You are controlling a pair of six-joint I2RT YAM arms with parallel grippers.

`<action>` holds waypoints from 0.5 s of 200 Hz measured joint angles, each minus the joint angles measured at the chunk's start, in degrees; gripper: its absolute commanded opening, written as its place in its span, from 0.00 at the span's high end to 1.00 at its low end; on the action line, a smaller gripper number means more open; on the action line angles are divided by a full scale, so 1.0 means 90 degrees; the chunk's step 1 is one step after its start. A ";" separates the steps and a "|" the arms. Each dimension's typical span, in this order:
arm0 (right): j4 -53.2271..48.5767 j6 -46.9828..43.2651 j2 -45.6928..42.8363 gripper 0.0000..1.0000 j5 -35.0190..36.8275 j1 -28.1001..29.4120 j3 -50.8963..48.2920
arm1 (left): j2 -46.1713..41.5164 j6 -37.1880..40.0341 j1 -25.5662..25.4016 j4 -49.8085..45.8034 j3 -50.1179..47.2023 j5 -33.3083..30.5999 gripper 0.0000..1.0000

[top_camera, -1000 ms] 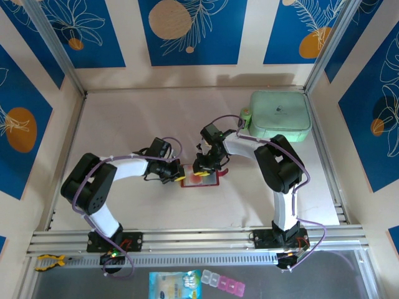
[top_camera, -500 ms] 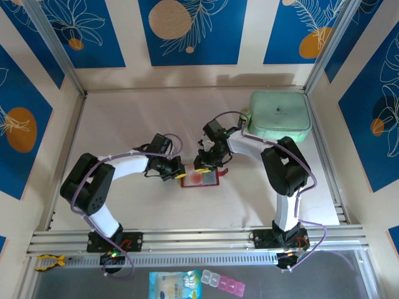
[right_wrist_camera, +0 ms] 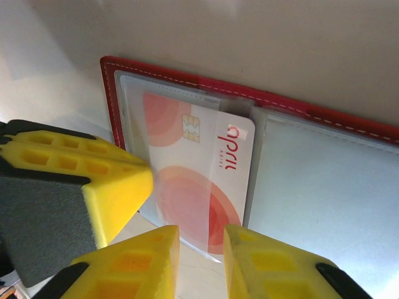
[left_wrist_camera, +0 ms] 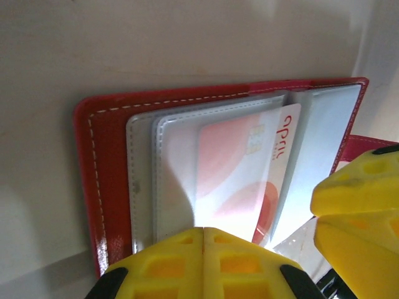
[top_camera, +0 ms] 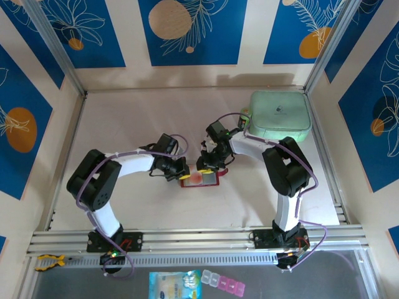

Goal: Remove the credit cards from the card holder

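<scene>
A pale table (top_camera: 143, 118) sits inside cream walls (top_camera: 187, 75). The walls have big blue panels (top_camera: 193, 31) with white leaves and orange circles. Silver posts (top_camera: 53, 47) stand at the far left and far right corners. A silver rail (top_camera: 199, 237) runs along the near edge

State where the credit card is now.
Right wrist view: the credit card sits in a clear pocket of the open card holder, above the right fingers.
</scene>
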 measured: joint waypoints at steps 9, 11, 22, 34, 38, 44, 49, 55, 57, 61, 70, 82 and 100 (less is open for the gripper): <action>0.0022 0.0002 0.0000 0.73 0.0000 -0.0007 -0.0019 | 0.0012 0.0002 0.0000 0.0000 0.0000 -0.0005 1.00; 0.0022 0.0002 0.0000 0.73 0.0000 -0.0007 -0.0024 | 0.0012 0.0005 0.0000 0.0000 0.0000 -0.0007 1.00; 0.0039 0.0005 0.0000 0.73 0.0000 -0.0012 -0.0058 | 0.0012 0.0051 0.0000 -0.0002 0.0000 -0.0027 1.00; 0.0056 0.0022 0.0000 0.73 -0.0002 -0.0017 -0.0087 | 0.0012 0.0100 0.0000 0.0000 0.0000 -0.0051 1.00; 0.0056 0.0022 0.0002 0.73 -0.0002 -0.0017 -0.0095 | 0.0012 0.0121 0.0000 0.0000 0.0000 -0.0063 1.00; 0.0063 0.0022 0.0002 0.73 -0.0005 -0.0022 -0.0100 | 0.0012 0.0126 0.0000 0.0000 0.0000 -0.0068 1.00; 0.0068 0.0024 0.0002 0.73 -0.0005 -0.0027 -0.0102 | 0.0012 0.0146 0.0000 0.0000 0.0000 -0.0068 1.00; 0.0083 0.0024 0.0002 0.73 -0.0015 -0.0036 -0.0104 | 0.0012 0.0151 0.0000 0.0000 0.0000 -0.0068 1.00; 0.0085 0.0024 0.0002 0.73 -0.0022 -0.0036 -0.0104 | 0.0012 0.0153 0.0000 0.0000 0.0000 -0.0068 1.00; 0.0095 0.0024 0.0002 0.73 -0.0029 -0.0044 -0.0104 | 0.0012 0.0163 0.0000 0.0000 0.0000 -0.0068 1.00; 0.0126 0.0029 0.0002 0.73 -0.0041 -0.0051 -0.0107 | 0.0012 0.0165 0.0000 0.0000 0.0000 -0.0068 1.00; 0.0172 0.0046 0.0002 0.72 -0.0051 -0.0061 -0.0117 | 0.0012 0.0165 0.0000 0.0000 0.0000 -0.0070 1.00; 0.0211 0.0051 0.0002 0.72 -0.0053 -0.0070 -0.0163 | 0.0012 0.0165 0.0000 0.0000 0.0000 -0.0070 1.00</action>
